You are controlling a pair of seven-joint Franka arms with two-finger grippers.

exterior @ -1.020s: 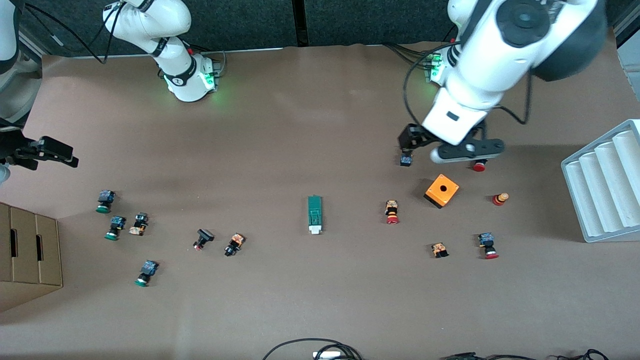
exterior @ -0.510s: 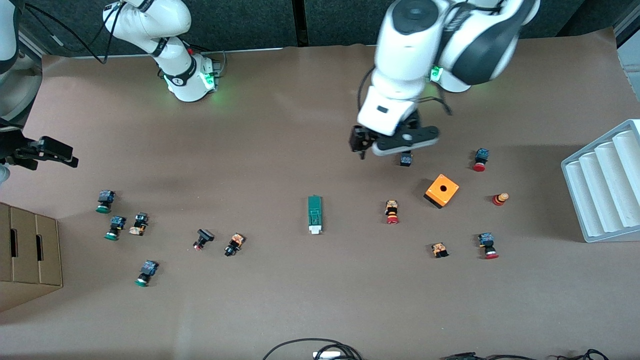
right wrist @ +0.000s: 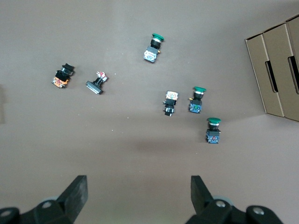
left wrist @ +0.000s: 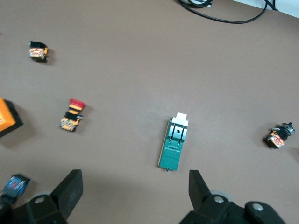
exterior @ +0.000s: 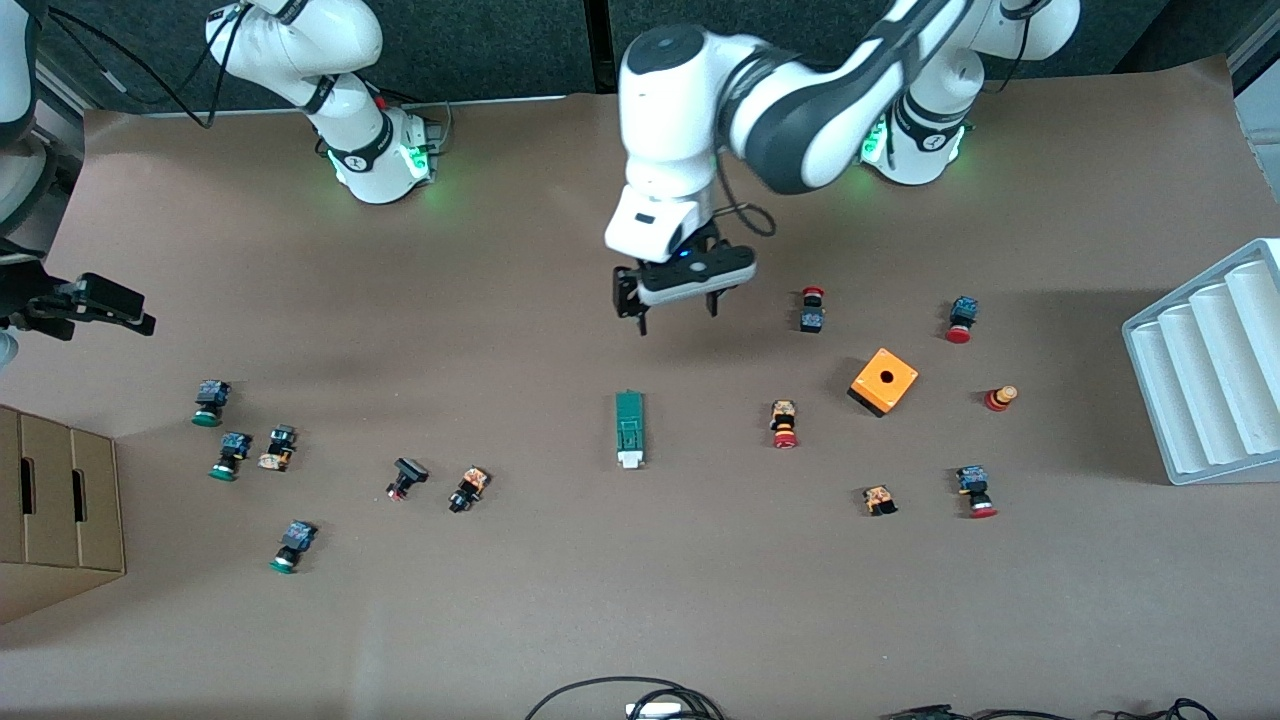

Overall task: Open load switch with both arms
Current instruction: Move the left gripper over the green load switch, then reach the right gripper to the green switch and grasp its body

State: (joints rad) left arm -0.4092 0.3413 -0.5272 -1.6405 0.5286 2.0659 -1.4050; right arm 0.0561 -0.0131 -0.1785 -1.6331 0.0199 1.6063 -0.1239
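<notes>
The load switch (exterior: 629,428) is a slim dark-green bar with a white block at the end nearer the front camera, lying flat mid-table. In the left wrist view the load switch (left wrist: 174,143) lies just past the open fingers, untouched. My left gripper (exterior: 678,315) hangs open and empty over bare table beside the switch's green end, and its jaws (left wrist: 134,179) stand wide apart. My right gripper (exterior: 120,308) waits at the right arm's end of the table, above several green-capped buttons. Its jaws (right wrist: 138,183) are open with nothing between them. The switch is out of the right wrist view.
An orange cube (exterior: 884,381) and several red-capped push buttons (exterior: 784,424) lie toward the left arm's end. Green-capped buttons (exterior: 222,455) lie near a cardboard box (exterior: 60,510). A white ribbed rack (exterior: 1210,370) stands at the left arm's table end. Cables (exterior: 640,700) lie at the front edge.
The left arm has swung from above the orange cube toward the middle of the table, ending by the load switch. The right arm has not moved.
</notes>
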